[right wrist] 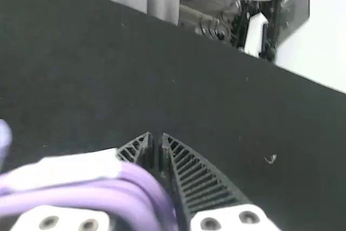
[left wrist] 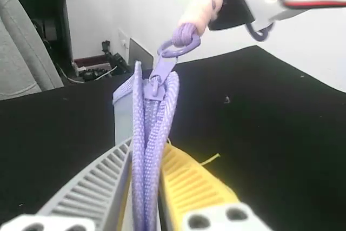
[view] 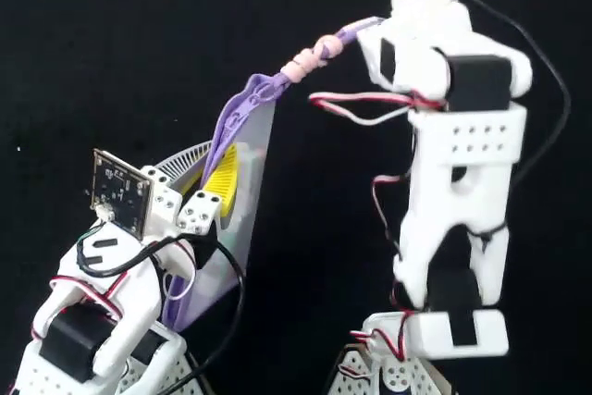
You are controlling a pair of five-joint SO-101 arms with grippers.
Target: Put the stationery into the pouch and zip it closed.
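A purple-edged translucent pouch (view: 248, 193) is held upright off the black table. My left gripper (view: 209, 176) is shut on its lower zipper edge, gripped between the grey finger (left wrist: 89, 183) and the yellow finger (left wrist: 195, 181). The purple zipper tape (left wrist: 149, 116) runs up to the slider (left wrist: 158, 76). From the slider a purple and pink pull cord (view: 311, 56) stretches taut to my right gripper (view: 368, 36), which is raised high. In the right wrist view the black fingers (right wrist: 181, 162) of the right gripper (right wrist: 157, 145) are shut, with the purple cord (right wrist: 102, 190) running back between them.
Black cloth covers the table (view: 111, 71). Red and white cables (view: 356, 108) hang from the right arm close to the pouch's top. The left arm's base (view: 92, 321) and the right arm's base (view: 407, 358) sit at the front edge.
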